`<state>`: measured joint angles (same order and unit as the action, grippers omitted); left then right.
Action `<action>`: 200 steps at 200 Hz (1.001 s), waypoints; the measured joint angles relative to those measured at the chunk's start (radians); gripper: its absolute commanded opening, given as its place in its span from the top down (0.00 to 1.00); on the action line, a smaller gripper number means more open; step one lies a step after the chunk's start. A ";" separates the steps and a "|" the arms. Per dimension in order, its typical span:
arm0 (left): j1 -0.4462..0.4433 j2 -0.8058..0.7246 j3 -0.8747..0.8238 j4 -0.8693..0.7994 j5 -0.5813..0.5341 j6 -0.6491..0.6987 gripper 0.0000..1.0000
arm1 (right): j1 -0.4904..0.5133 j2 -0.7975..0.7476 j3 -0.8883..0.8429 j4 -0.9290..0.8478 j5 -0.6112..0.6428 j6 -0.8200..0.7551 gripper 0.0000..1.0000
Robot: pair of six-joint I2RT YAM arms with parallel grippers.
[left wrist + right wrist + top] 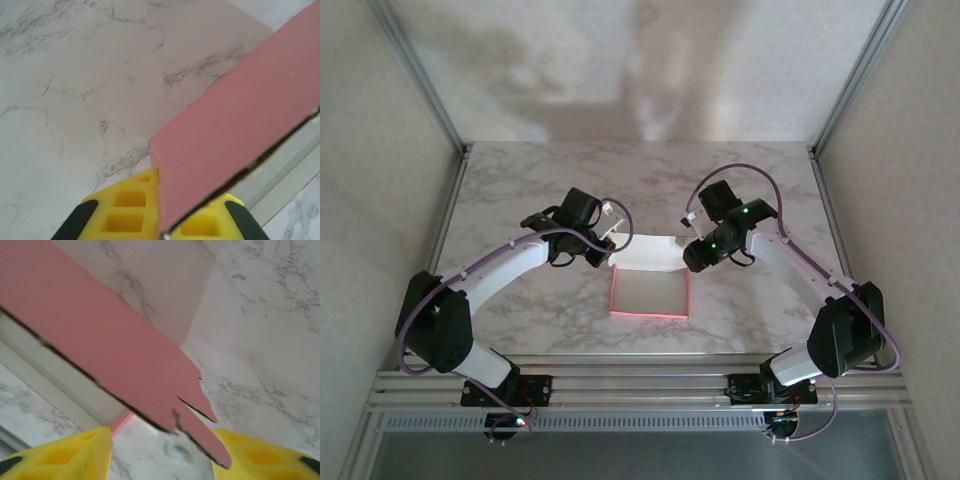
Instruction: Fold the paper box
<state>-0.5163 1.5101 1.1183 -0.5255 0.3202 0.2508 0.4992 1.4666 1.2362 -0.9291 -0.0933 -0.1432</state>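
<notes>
Left fingers clamped on box wall, pink side showing; right fingers apart, flap tip between them, over marble surface.

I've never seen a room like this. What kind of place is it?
Probably a robot test booth, not a home: two robot arms bolted to a metal frame, a marble-look table and plain walls closing it in.

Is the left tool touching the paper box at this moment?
Touching. The left wrist view shows the pink card of the paper box pinched between the yellow fingers of the left tool, with no gap.
</notes>
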 measured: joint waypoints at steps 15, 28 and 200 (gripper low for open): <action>0.000 0.000 0.000 0.000 0.000 0.008 1.00 | -0.027 0.000 0.000 0.013 -0.005 -0.006 0.41; 0.000 0.001 0.000 0.000 0.000 0.012 1.00 | -0.048 0.000 0.000 0.024 -0.016 -0.012 0.39; 0.000 0.032 0.026 0.006 0.000 0.019 1.00 | -0.036 0.035 -0.018 0.056 -0.110 -0.012 0.58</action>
<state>-0.5163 1.5421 1.1446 -0.5198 0.3202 0.2695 0.4629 1.5017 1.2186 -0.8730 -0.2031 -0.1555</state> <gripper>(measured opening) 0.041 0.424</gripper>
